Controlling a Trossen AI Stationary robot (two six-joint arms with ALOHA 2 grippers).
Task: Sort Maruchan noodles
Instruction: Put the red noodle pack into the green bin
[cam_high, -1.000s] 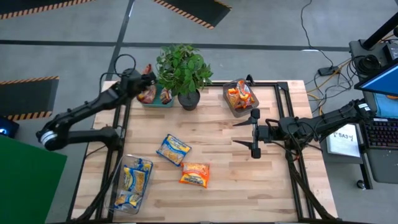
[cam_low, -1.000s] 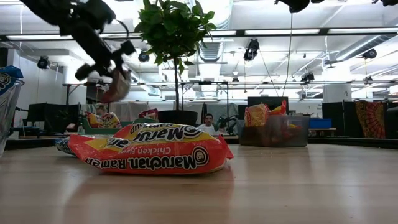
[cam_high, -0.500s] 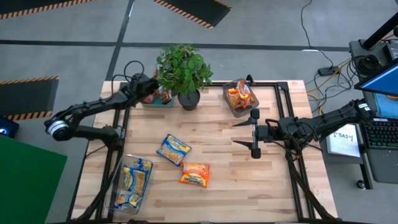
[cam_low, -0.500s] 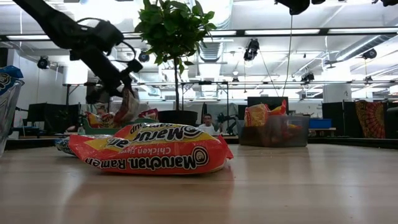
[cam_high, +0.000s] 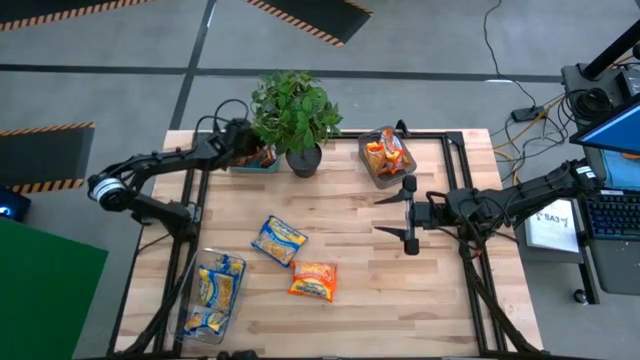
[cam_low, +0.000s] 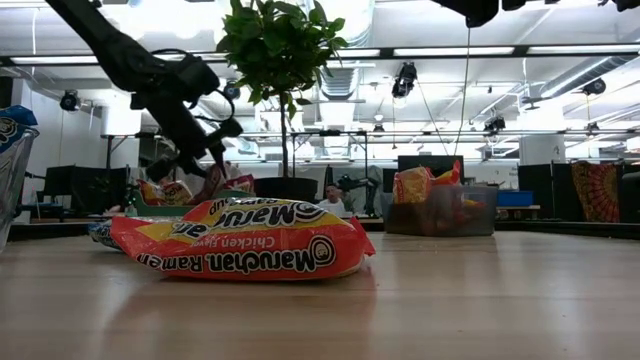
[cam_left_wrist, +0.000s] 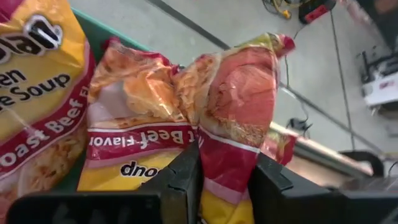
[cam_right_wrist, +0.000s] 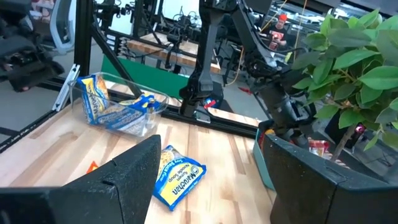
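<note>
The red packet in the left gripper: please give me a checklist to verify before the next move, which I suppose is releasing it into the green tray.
1. The red packet sits between the left gripper fingers: ok.
2. Gripper is over the green tray at the table's far left corner: ok.
3. Packets already in the tray are also red and yellow, Roast Beef flavor: ok.
4. Jaws fully released: not ok, the fingers are close against the packet.
5. Potted plant beside the tray is clear of the arm: cannot tell, the leaves are very near.
6. Right gripper waits open over the table's right side, away from the tray: ok.
</note>
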